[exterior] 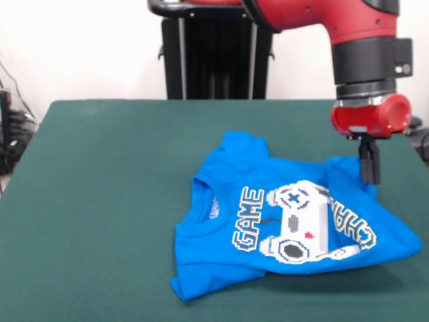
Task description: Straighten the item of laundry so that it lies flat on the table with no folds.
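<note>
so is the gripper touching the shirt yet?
Cannot tell. The front view, the only one, shows the gripper overlapping the blue T-shirt's upper right edge, but neither contact nor a gap is plain.

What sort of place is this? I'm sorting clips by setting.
Probably a robotics lab or test bench: a red arm's gripper over a blue T-shirt on a green cloth-covered table, against a bare white wall.

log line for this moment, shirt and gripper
shirt: blue, print up, rumpled | gripper: at shirt's edge, grip unclear | table: green
</note>
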Action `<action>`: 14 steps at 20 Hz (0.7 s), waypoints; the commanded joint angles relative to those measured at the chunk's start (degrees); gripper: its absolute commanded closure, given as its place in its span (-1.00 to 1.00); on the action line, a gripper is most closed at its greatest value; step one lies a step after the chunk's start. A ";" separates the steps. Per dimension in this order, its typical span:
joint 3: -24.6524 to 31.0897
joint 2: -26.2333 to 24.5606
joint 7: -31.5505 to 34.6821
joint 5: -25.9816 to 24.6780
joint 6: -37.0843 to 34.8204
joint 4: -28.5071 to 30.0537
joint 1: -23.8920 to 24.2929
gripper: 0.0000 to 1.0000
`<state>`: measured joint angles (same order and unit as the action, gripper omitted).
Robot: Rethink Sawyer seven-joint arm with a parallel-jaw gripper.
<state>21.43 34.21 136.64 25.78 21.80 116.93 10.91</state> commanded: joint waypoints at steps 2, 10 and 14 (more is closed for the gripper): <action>3.92 -0.99 19.91 6.46 -2.25 2.96 -2.57 1.00; 2.73 1.37 20.91 9.23 -2.46 2.91 -4.92 1.00; -2.40 2.33 14.51 7.46 -5.56 3.17 -3.82 1.00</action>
<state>21.18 35.76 140.52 29.79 21.79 117.57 7.74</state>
